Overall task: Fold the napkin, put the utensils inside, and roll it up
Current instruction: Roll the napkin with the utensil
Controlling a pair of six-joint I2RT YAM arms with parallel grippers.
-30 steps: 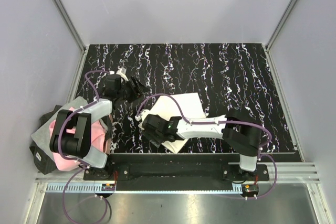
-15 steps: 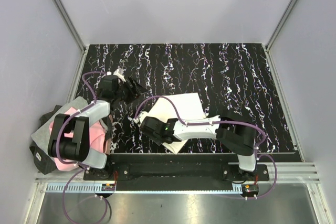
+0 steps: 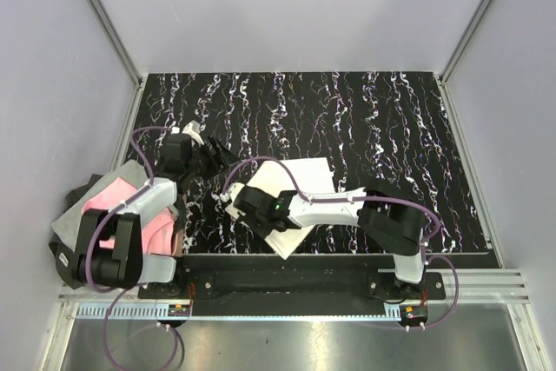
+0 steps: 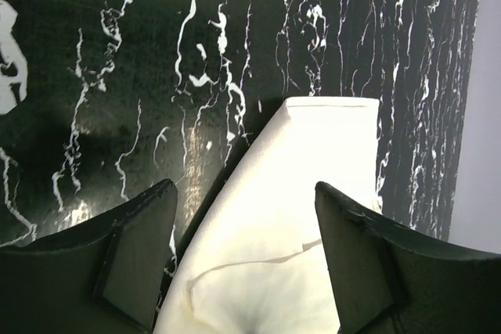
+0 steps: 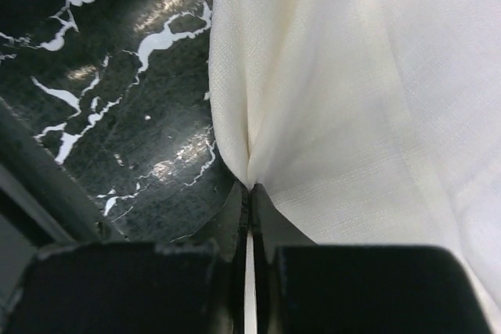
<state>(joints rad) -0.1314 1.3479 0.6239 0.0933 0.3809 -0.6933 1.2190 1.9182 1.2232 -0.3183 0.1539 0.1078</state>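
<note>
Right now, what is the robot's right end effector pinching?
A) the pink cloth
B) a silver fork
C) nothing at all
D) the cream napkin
D. In the right wrist view, the right end effector is shut on a pinched-up edge of the napkin, and the cream fabric gathers into a crease right at its tips.

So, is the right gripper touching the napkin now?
Touching. The right wrist view shows it: the right gripper is shut on the edge of the napkin, and the cloth puckers into its tips.
</note>
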